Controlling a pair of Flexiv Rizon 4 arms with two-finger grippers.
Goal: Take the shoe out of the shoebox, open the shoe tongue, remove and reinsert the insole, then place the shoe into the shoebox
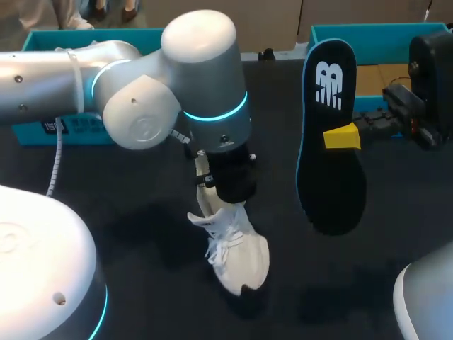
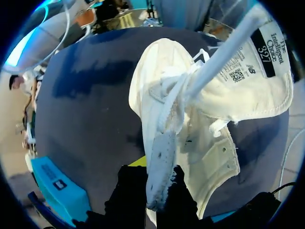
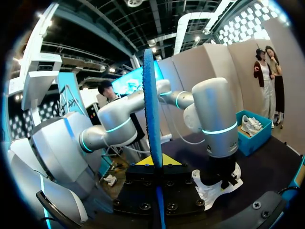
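A white lace-up shoe [image 1: 237, 248] rests toe-down on the dark table near the middle. My left gripper [image 1: 228, 185] comes down onto its heel end and is shut on the collar edge. In the left wrist view the black fingers [image 2: 128, 191] pinch that frayed white edge, with the shoe [image 2: 200, 143] ahead and its labelled tongue [image 2: 248, 71] folded open. My right gripper [image 1: 342, 137] holds the dark, blue-edged insole [image 1: 329, 156] in the air to the right of the shoe. In the right wrist view the insole [image 3: 151, 109] stands edge-on between the fingers of the right gripper [image 3: 156, 167].
The teal shoebox [image 1: 375, 34] sits at the back right, behind the insole and the right arm. Another teal box [image 1: 71, 129] lies at the back left, partly hidden by my left arm. The large grey elbow of my left arm [image 1: 184, 78] hangs over the table's middle.
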